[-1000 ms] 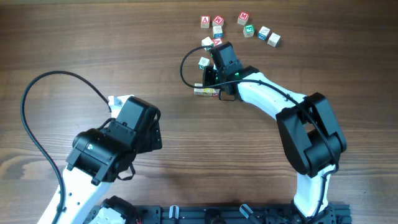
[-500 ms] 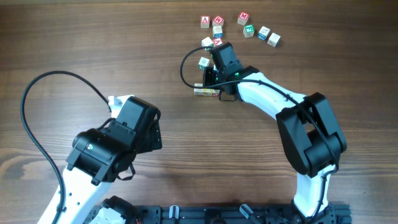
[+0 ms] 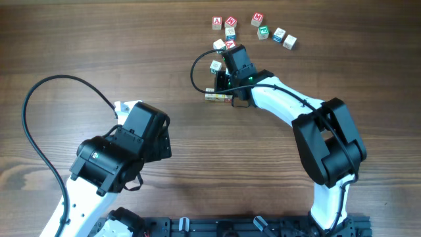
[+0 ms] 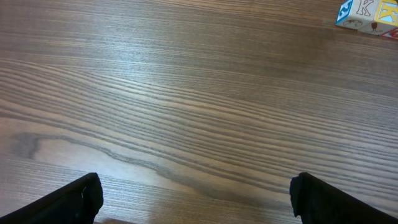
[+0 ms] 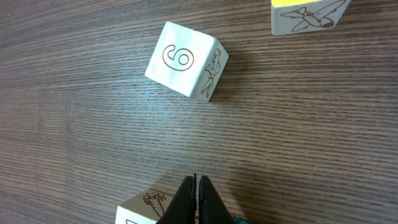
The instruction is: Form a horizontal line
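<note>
The horizontal line [image 3: 218, 96] is a short row of small letter cubes lying left to right on the table. My right gripper [image 3: 222, 84] is just above it, shut and empty. In the right wrist view the closed fingertips [image 5: 196, 199] sit beside a cube with a carrot drawing [image 5: 146, 208]; I cannot tell if they touch. A white cube marked 6 [image 5: 185, 59] lies ahead of them. My left gripper [image 3: 126, 107] is open and empty at the left, over bare wood [image 4: 196, 196]. The line shows far off in the left wrist view [image 4: 368, 14].
Several loose cubes with red, green and blue letters [image 3: 258, 27] lie scattered at the back. A white cube [image 3: 215, 66] sits just left of my right wrist. A yellow-topped cube with a plane drawing [image 5: 306, 15] is at the top of the right wrist view.
</note>
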Motion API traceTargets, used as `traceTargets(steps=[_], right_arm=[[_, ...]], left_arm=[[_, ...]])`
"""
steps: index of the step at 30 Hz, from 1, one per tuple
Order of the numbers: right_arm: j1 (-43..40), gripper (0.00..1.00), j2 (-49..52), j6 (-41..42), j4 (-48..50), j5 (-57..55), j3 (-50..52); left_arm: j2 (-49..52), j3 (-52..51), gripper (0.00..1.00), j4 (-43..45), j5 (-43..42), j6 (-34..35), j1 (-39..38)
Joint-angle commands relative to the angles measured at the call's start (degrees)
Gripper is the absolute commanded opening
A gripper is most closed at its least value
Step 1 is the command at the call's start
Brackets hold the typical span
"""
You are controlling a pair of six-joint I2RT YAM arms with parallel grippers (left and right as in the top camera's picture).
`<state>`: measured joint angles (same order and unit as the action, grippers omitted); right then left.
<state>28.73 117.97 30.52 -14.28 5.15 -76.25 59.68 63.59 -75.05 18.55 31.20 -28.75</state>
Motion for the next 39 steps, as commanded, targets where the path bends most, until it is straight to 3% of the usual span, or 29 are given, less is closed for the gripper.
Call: traceTargets(steps=[1, 39], right_arm=[[0.17, 0.05, 0.85, -0.59, -0.15, 0.04, -0.96], [0.17, 0.05, 0.66, -0.52, -1.14, 2.05, -0.96]], left_arm=[[-0.09, 0.0, 1.0, -0.02, -0.07, 0.59, 0.22], [-0.09, 0.0, 1.0, -0.02, -0.04, 0.59, 0.22]])
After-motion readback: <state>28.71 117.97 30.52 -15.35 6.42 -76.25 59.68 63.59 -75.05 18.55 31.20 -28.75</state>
